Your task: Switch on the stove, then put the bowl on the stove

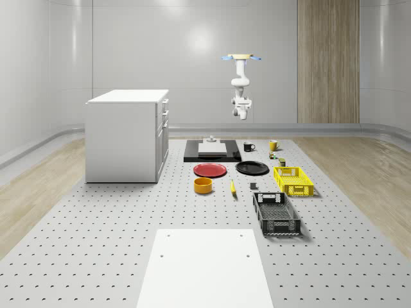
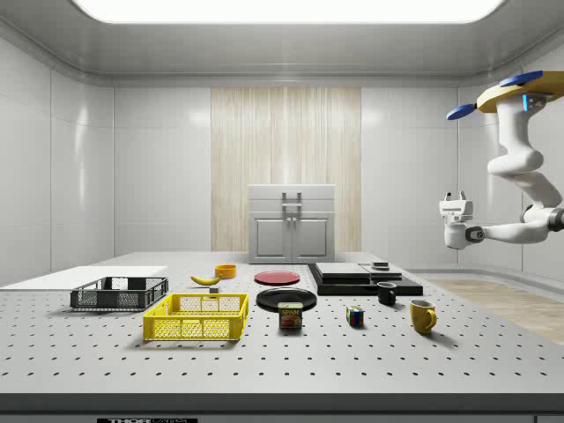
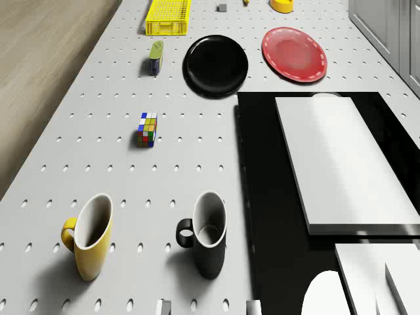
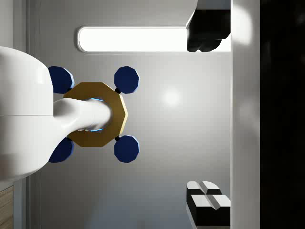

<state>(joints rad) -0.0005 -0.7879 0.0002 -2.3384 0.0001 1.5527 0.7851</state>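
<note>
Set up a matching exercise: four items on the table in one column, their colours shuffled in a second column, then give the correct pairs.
Column one:
1. bowl
2. plate nearest the bowl
3. mug beside the stove
4. crate at the whole-scene view's lower right

Column two:
A. red
B. dark grey
C. orange-yellow
D. black

Pairs: 1-C, 2-A, 3-D, 4-B.
</note>
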